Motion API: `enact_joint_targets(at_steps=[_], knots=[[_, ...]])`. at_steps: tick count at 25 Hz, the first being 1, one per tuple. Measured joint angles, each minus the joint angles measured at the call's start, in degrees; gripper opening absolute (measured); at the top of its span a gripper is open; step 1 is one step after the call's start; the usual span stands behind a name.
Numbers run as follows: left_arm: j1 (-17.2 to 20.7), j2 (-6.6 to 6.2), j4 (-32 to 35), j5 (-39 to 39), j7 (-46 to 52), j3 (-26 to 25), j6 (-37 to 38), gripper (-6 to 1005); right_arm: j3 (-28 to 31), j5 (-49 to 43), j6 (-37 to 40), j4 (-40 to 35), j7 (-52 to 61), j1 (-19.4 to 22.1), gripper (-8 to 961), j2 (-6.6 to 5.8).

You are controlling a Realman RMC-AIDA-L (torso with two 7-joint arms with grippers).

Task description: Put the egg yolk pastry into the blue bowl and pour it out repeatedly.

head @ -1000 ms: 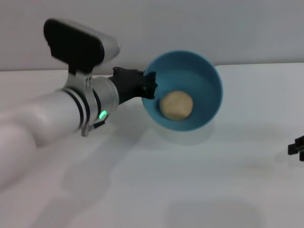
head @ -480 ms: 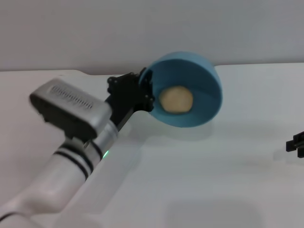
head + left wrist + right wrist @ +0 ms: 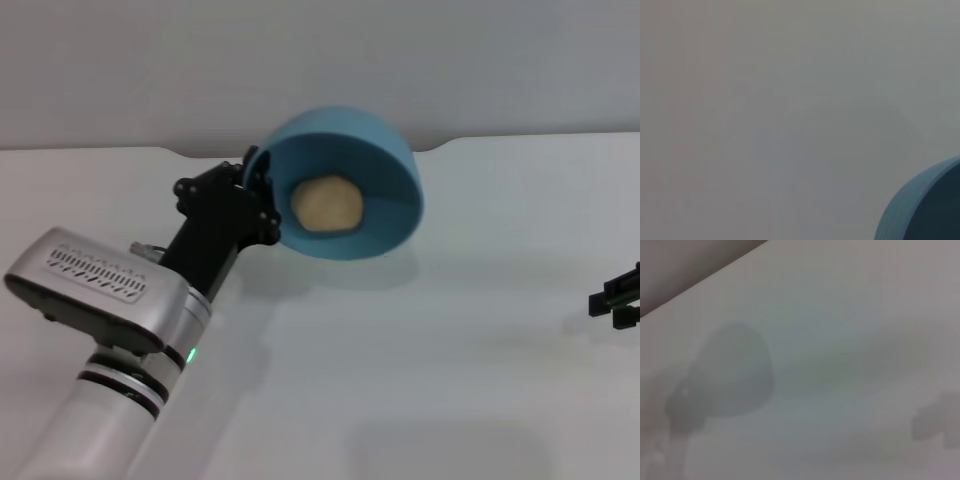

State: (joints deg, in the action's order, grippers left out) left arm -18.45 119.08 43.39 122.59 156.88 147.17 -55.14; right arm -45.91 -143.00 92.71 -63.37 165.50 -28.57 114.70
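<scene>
I'm mid-pour: my left pincer [image 3: 262, 196] pinches the blue bowl [image 3: 385, 175] by its left rim, tipped steeply above the bench [image 3: 450, 330], with the egg yolk pastry [image 3: 326, 205] inside, so next I'd tilt further; the right pincer is empty and partly open.

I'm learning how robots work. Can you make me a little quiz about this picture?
1. True or false: the egg yolk pastry is inside the blue bowl.
2. Which tool holds the bowl's rim? A) left tool B) right tool
3. Fill in: the bowl is lifted and ____ on its side, above the white table.

Key: 1 true. 2 A; the right tool sits at the table's right edge. 3 tipped.
</scene>
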Motion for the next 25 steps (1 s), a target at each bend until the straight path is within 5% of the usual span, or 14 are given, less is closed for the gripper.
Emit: enact_joint_targets(at_steps=[12, 25], knots=[[0.63, 0.01, -1.62, -6.35, 0.52, 3.97, -12.59, 1, 0.07, 0.64, 0.2, 0.22, 0.0, 0.01, 320, 0.53], [-3.4, 0.01, -2.47, -9.59, 0.7, 4.86, -7.73, 1, 0.1, 0.72, -0.05, 0.2, -0.49, -0.09, 320, 0.52]])
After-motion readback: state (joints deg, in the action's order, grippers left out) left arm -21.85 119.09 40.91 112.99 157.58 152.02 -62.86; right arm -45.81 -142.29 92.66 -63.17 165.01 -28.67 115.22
